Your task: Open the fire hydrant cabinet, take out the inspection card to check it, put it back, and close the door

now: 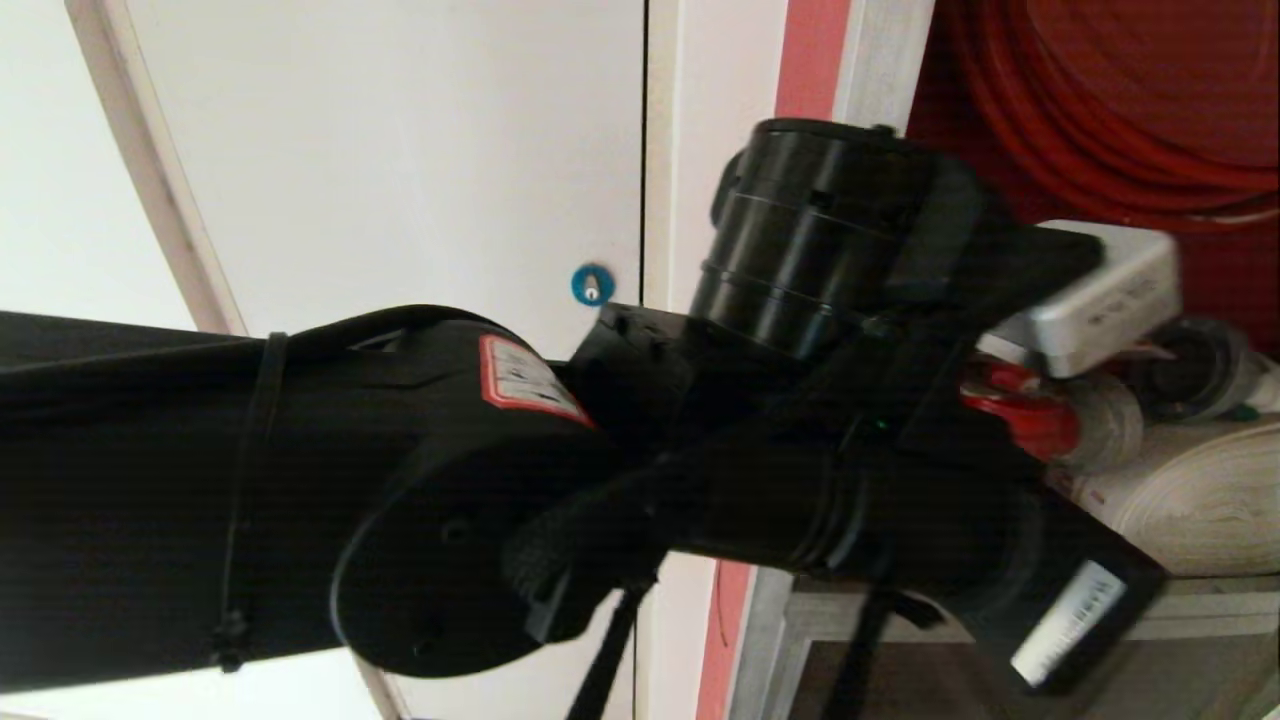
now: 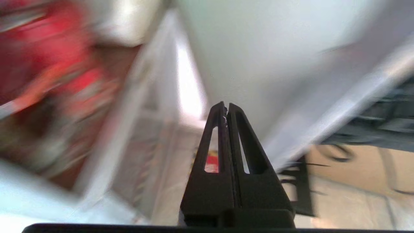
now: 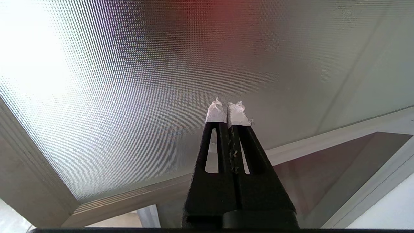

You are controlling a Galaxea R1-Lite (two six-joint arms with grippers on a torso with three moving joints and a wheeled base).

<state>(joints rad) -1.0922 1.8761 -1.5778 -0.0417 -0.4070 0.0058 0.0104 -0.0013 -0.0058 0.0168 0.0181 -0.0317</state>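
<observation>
The fire hydrant cabinet [image 1: 878, 70] stands open at the right of the head view, showing its red interior, a red hose reel [image 1: 1120, 130], a red valve [image 1: 1010, 410] and a white rolled hose [image 1: 1200, 490]. My left arm [image 1: 300, 480] reaches across in front of it, and its wrist hides part of the opening. In the left wrist view my left gripper [image 2: 226, 105] is shut and empty, with the cabinet's red interior [image 2: 42, 58] blurred to one side. My right gripper [image 3: 228, 106] is shut and empty, with white-taped tips, facing a silver-framed patterned glass panel [image 3: 129, 81]. The inspection card is out of view.
A plain white panel [image 1: 400, 150] with a blue round lock [image 1: 591, 285] lies left of the cabinet frame. A red strip [image 1: 810, 50] runs along the frame. A silver-edged pale panel [image 2: 375, 126] shows blurred past the left gripper; I cannot tell whether it is the door.
</observation>
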